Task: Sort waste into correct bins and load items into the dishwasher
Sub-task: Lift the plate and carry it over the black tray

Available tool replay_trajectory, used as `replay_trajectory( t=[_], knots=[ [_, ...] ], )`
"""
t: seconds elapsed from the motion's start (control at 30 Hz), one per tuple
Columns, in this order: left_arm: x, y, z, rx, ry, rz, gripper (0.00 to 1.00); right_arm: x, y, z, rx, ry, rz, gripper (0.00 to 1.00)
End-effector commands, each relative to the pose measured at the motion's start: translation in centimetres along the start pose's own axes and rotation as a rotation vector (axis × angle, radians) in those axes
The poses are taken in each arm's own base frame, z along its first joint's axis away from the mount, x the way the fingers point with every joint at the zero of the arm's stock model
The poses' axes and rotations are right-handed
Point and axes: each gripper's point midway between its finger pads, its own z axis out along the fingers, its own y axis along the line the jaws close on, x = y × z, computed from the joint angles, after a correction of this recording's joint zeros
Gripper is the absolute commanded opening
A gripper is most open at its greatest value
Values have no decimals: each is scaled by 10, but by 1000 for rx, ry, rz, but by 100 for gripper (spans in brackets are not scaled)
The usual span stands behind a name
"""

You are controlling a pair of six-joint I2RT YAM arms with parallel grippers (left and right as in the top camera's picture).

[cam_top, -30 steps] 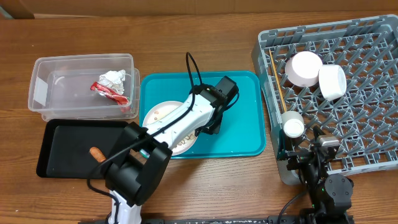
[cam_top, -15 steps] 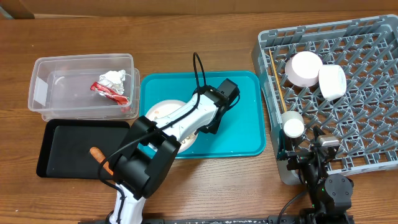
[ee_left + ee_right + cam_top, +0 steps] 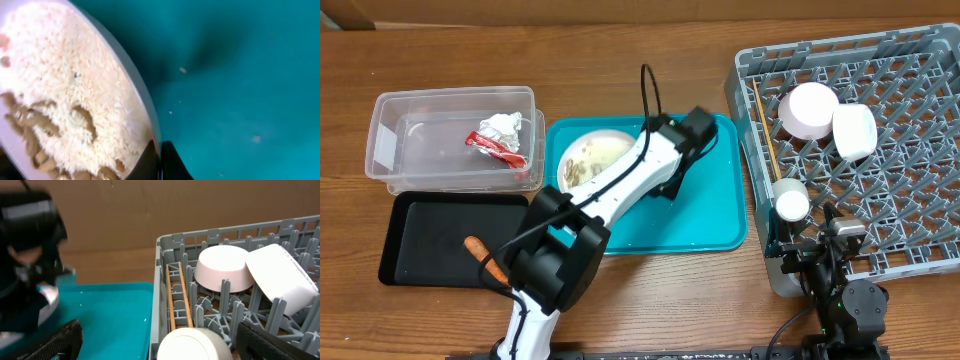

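My left gripper (image 3: 160, 161) is shut on the rim of the white plate (image 3: 590, 158), which holds rice and beige food scraps (image 3: 65, 110), above the back left of the teal tray (image 3: 710, 222). The clear tub (image 3: 390, 150) holds the red wrapper (image 3: 488, 146) and the white tissue (image 3: 504, 125). The black tray (image 3: 420, 235) holds the carrot piece (image 3: 480, 247). The grey rack (image 3: 920, 250) holds two upturned bowls (image 3: 808, 108) (image 3: 855, 130), the cup (image 3: 791, 203) and the chopsticks (image 3: 766, 125). My right gripper (image 3: 825, 245) is open and empty at the rack's front left corner.
The clear tub sits behind the black tray, both left of the teal tray. The rack stands right of the teal tray, its wall (image 3: 156, 295) close to the tray's edge. A few rice grains lie on the teal tray (image 3: 250, 100).
My left gripper has carried the plate from the tray's front left toward its back. The food on the plate now shows from above. The right arm has not moved.
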Motion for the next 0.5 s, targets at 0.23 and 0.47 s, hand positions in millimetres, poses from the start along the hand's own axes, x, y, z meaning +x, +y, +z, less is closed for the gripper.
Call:
replay_trajectory(
  t=[0.23, 0.47],
  knots=[
    [-17, 25, -72, -50, -60, -158, 4, -2, -1, 0, 5, -14, -4, 100],
    [10, 59, -109, -118, -45, -232, 4, -2, -1, 0, 5, -14, -4, 100]
  ],
)
